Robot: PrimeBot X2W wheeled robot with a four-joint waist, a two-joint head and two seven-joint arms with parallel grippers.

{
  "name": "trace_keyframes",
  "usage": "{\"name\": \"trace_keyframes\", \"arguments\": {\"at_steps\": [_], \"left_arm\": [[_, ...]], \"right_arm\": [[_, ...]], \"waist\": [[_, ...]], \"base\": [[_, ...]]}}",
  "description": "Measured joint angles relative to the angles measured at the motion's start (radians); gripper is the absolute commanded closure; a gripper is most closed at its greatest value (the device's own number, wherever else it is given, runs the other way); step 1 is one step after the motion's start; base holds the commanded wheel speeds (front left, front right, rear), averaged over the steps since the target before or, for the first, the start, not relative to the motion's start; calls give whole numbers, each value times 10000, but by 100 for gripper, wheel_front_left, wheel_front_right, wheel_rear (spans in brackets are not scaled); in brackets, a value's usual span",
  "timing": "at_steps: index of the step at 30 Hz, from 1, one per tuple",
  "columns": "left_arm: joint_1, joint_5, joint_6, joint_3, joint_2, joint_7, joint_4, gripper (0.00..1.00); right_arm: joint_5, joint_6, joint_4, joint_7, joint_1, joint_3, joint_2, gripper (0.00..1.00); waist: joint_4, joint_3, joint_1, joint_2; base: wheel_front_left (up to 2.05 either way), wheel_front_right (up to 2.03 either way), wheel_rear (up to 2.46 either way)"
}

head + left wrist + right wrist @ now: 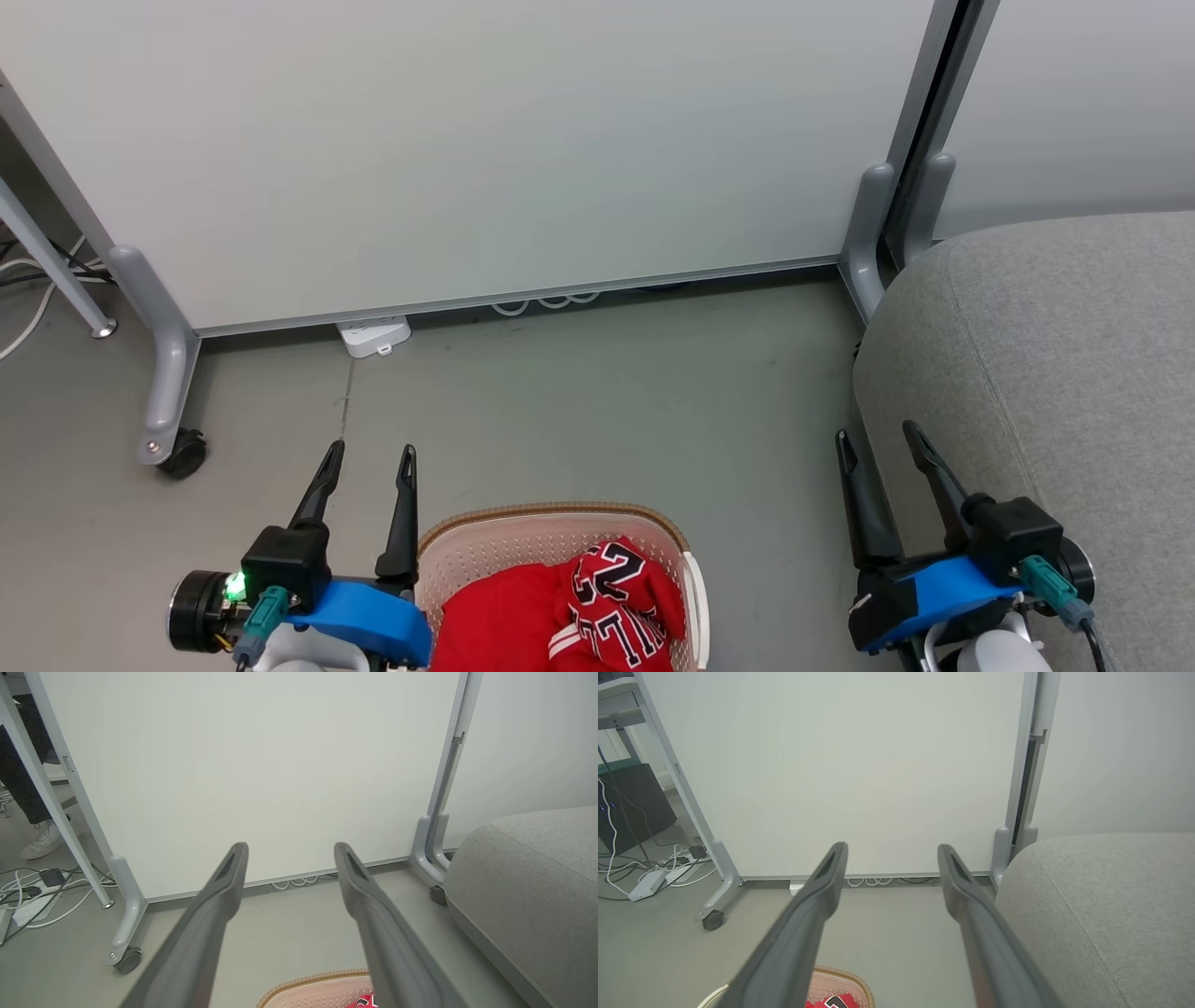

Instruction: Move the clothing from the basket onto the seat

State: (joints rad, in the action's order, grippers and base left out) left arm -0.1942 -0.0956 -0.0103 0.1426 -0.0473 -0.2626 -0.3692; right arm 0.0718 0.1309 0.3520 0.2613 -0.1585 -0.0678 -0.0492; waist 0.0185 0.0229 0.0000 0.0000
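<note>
Head view: red jersey clothing (569, 607) is heaped in the near cream perforated basket (551, 511); grey fabric seat (1055, 355), right.
Left wrist view: left gripper (290, 845) jaws apart, empty.
Right wrist view: right gripper (891, 845) jaws apart, empty.
Handling: judged light, limp; the top fold is best pinched.

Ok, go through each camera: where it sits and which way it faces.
Head view: on the head, looking forward and down at the floor, basket, clothing and seat; left gripper and right gripper show, both open.
Left wrist view: on the left wrist, looking along its two fingers toward the white panel.
Right wrist view: on the right wrist, looking along its fingers at that panel, seat at its right.
Shared: all three show the panel, basket rim and seat.
</note>
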Motion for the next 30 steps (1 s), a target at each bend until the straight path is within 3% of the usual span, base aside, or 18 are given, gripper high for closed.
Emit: {"name": "trace_keyframes", "arguments": {"at_steps": [22, 30], "left_arm": [[1, -88, -15, -40, -2, 0, -67, 0], [-517, -58, -318, 188, -4, -2, -303, 0]], "right_arm": [[59, 0, 268, 2, -30, 132, 0, 0], [182, 0, 263, 0, -142, 107, 0, 0]], "waist": [[-15, 12, 0, 0], [-163, 273, 0, 0]], "base": [[0, 0, 0], [0, 0, 0]]}}
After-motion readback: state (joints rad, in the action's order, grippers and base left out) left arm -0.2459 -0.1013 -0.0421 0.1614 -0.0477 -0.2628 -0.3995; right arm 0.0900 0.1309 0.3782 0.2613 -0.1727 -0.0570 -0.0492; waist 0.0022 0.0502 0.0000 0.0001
